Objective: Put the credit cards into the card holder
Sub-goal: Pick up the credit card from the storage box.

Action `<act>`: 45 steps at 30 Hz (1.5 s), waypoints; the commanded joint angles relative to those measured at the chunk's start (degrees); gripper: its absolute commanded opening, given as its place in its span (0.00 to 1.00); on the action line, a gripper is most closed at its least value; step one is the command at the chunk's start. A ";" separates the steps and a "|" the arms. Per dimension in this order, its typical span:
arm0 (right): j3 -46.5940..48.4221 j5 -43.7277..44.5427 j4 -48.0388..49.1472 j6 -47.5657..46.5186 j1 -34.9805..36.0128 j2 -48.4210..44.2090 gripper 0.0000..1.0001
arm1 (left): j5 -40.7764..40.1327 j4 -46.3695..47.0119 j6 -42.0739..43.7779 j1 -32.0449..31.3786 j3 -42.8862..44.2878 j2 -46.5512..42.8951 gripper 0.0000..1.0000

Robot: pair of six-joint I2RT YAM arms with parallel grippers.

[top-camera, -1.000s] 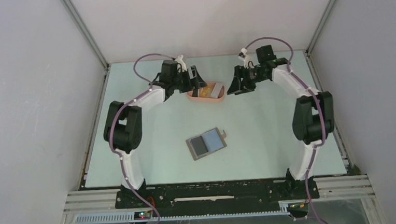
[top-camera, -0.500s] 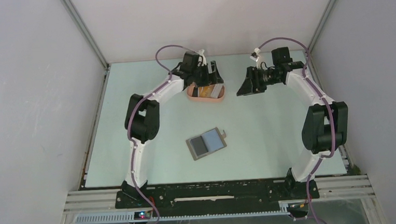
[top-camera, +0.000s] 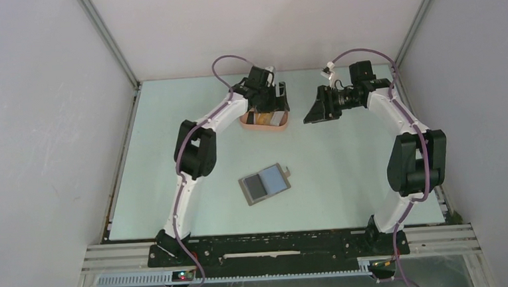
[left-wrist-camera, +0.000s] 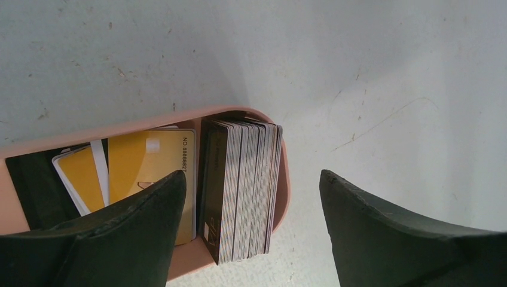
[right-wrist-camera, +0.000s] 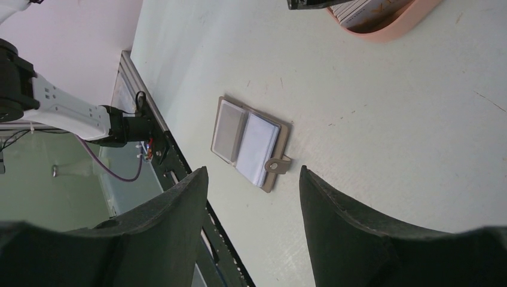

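Note:
The credit cards lie in a salmon-pink tray (top-camera: 283,124) at the back of the table. In the left wrist view a thick stack of cards (left-wrist-camera: 242,191) stands on edge at the tray's (left-wrist-camera: 286,179) right end, with orange-yellow cards (left-wrist-camera: 149,170) lying flat beside it. My left gripper (top-camera: 272,104) (left-wrist-camera: 251,176) hangs open just above that stack, its jaws either side of it without touching. The grey card holder (top-camera: 265,183) (right-wrist-camera: 248,142) lies unfolded mid-table, showing a dark and a pale sleeve, its snap tab (right-wrist-camera: 276,164) sticking out. My right gripper (top-camera: 314,112) (right-wrist-camera: 252,170) is open and empty, raised right of the tray.
The pink tray's end (right-wrist-camera: 388,27) shows at the top of the right wrist view. The black base rail (top-camera: 277,245) runs along the near edge. White walls close in the table on three sides.
My left arm has reached forward and to the right, bringing its gripper from the tray's left end to over its right end. The right gripper drew back slightly to the right, then held still.

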 commanded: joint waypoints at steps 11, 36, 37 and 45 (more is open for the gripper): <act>0.58 -2.17 -0.45 -1.06 -0.80 0.12 0.66 | -0.51 -4.80 1.45 -1.86 7.53 3.00 0.81; 0.59 -3.45 -0.72 -0.88 -1.60 0.19 0.66 | 0.58 -8.14 1.13 -2.19 11.16 3.99 0.71; 0.59 -3.46 -0.74 -0.82 -1.66 0.21 0.66 | 0.56 -8.21 1.11 -2.22 11.16 3.64 0.70; 0.59 -3.36 -0.72 -0.89 -1.90 0.24 0.66 | 0.59 -8.58 1.24 -2.21 11.15 2.11 0.69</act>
